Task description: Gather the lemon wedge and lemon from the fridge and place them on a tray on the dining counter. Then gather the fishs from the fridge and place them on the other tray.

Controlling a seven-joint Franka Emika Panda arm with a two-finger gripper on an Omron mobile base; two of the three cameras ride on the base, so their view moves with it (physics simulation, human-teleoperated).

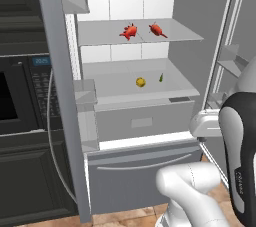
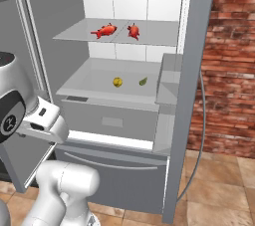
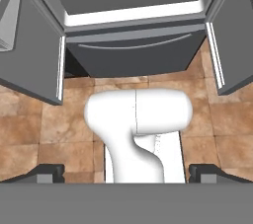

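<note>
Facing the open fridge (image 1: pixel 192 31), both doors swung wide, I list its contents by shelf.

Upper shelf: two red-orange fishs, side by side and slightly apart, one (image 1: pixel 129 32) nearer the microwave side, the other (image 1: pixel 158 30) nearer the brick-wall side. The right base view shows the same pair (image 2: pixel 104 31) (image 2: pixel 133 31).

Lower shelf, directly beneath the fishs: the lemon (image 1: pixel 141 82), small, round and yellow, near the shelf's middle; just beside it, apart and toward the brick-wall side, the lemon wedge (image 1: pixel 161 77), a small greenish sliver. Right base view: lemon (image 2: pixel 117 81), wedge (image 2: pixel 143 81).

Below that shelf: a closed grey drawer (image 1: pixel 142 121), then the freezer drawer (image 1: pixel 140 176) with its long curved handle.

My gripper (image 3: pixel 126 171): fingers spread to their widest, holding nothing, the two dark fingertips (image 3: pixel 49 172) far apart at the bottom of the hand view. It looks down over the tiled floor (image 3: pixel 29 129) toward the freezer drawer (image 3: pixel 133 53), in front of both shelves and higher than the lower one, so every task item lies deeper inside the fridge.

Surroundings: a dark cabinet with a microwave (image 1: pixel 20 96) beside the fridge on one side, a red brick wall (image 2: pixel 229 60) on the other. The left base view gives the microwave; the right base view gives the brick wall.
</note>
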